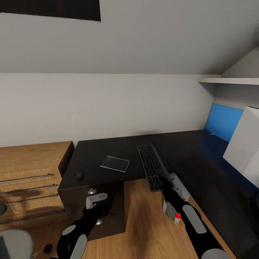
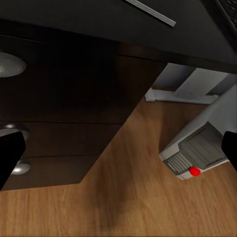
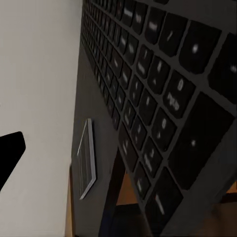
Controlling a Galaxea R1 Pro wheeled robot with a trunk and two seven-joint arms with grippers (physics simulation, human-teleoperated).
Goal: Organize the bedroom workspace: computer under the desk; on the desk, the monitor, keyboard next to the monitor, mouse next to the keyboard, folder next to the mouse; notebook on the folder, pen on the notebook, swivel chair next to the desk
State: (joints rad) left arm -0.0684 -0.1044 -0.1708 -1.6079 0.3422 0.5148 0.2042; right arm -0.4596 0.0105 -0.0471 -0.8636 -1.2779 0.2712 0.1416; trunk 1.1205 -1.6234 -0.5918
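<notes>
The black keyboard (image 1: 153,166) lies on the glossy black desk (image 1: 108,147), its near end sticking out past the front edge. My right gripper (image 1: 166,187) is at that near end, open; in the right wrist view the keys (image 3: 163,98) are very close and one finger (image 3: 10,154) stands well off to the side. The thin notebook (image 1: 115,163) and the small black mouse (image 1: 79,176) rest further left. A thin white pen (image 1: 212,134) lies at the back right. The silver computer (image 1: 172,208) stands under the desk. My left gripper (image 1: 95,198) hangs open before the drawer unit (image 2: 64,98).
A light wooden cabinet (image 1: 28,180) adjoins the desk's left end. The grey swivel chair seat (image 1: 12,244) shows at the lower left. A blue wall panel (image 1: 223,120) and a white box (image 1: 244,144) are at the right. A white desk leg (image 2: 190,86) stands behind the computer (image 2: 197,153).
</notes>
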